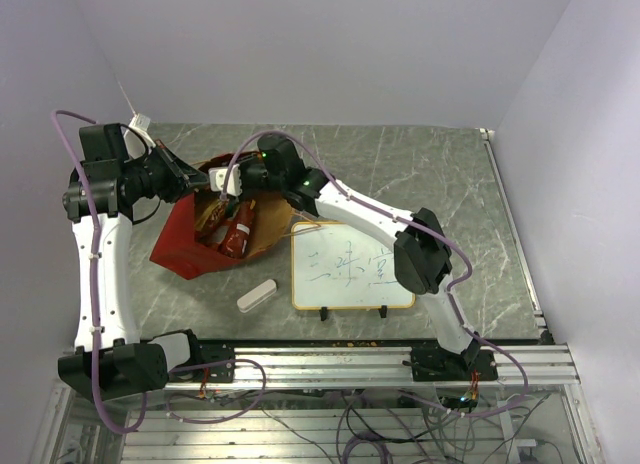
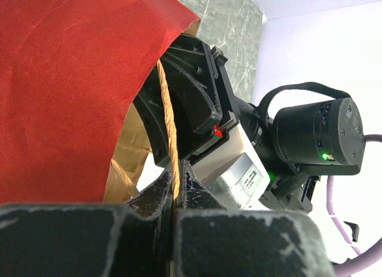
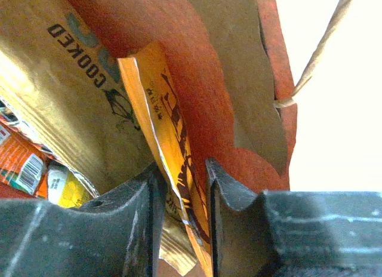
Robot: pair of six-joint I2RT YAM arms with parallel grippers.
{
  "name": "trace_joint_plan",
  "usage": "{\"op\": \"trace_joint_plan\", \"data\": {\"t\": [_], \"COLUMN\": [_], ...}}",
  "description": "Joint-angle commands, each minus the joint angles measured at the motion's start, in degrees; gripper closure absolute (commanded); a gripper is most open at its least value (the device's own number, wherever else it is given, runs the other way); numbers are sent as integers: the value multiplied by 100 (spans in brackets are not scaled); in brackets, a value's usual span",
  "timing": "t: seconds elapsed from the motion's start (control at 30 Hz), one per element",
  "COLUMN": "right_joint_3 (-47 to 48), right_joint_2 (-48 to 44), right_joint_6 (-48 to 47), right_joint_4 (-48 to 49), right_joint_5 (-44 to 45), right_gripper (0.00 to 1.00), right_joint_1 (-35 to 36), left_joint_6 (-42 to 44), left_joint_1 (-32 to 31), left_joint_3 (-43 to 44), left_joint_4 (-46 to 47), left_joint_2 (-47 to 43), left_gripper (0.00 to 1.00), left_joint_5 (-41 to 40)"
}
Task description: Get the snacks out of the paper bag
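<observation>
The red paper bag (image 1: 178, 242) lies open on the table, its brown inside showing. My left gripper (image 1: 196, 181) is shut on the bag's twine handle (image 2: 168, 104), next to the red bag wall (image 2: 65, 86). My right gripper (image 1: 230, 184) reaches into the bag's mouth. In the right wrist view its jaws (image 3: 184, 181) are closing on the edge of an orange snack packet (image 3: 156, 104), against the red bag wall (image 3: 206, 86). A red packet (image 1: 238, 232) and more packets (image 3: 27, 166) lie inside the bag.
A framed whiteboard (image 1: 350, 269) with writing lies right of the bag. A small white eraser block (image 1: 256, 296) lies in front of the bag. A tan surface printed "COOKED" (image 3: 71, 104) fills the left of the right wrist view. The right arm's wrist (image 2: 316, 134) is close to my left gripper.
</observation>
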Motion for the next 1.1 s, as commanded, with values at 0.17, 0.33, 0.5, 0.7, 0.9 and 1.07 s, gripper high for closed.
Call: {"op": "trace_joint_plan", "data": {"t": [0.17, 0.33, 0.5, 0.7, 0.9, 1.07], "right_joint_3": [104, 113, 70, 134, 155, 169], "right_joint_2": [147, 151, 127, 150, 117, 64], "right_joint_6": [207, 291, 229, 370, 428, 450], "right_joint_4": [428, 489, 477, 571, 610, 626], "right_joint_5": [77, -64, -231, -271, -282, -249], "right_gripper": [72, 82, 90, 100, 100, 100], "right_joint_1": [-165, -205, -215, -219, -218, -221], "left_joint_6": [-58, -65, 3, 63, 87, 64], "left_joint_1": [-36, -33, -33, -31, -33, -33], "left_joint_3": [165, 192, 319, 369, 451, 392], "left_joint_4": [14, 10, -67, -122, -126, -82], "left_joint_2": [-111, -106, -35, 30, 72, 57], "left_gripper": [93, 93, 93, 93, 93, 93], "left_joint_5": [-30, -53, -76, -56, -56, -55]}}
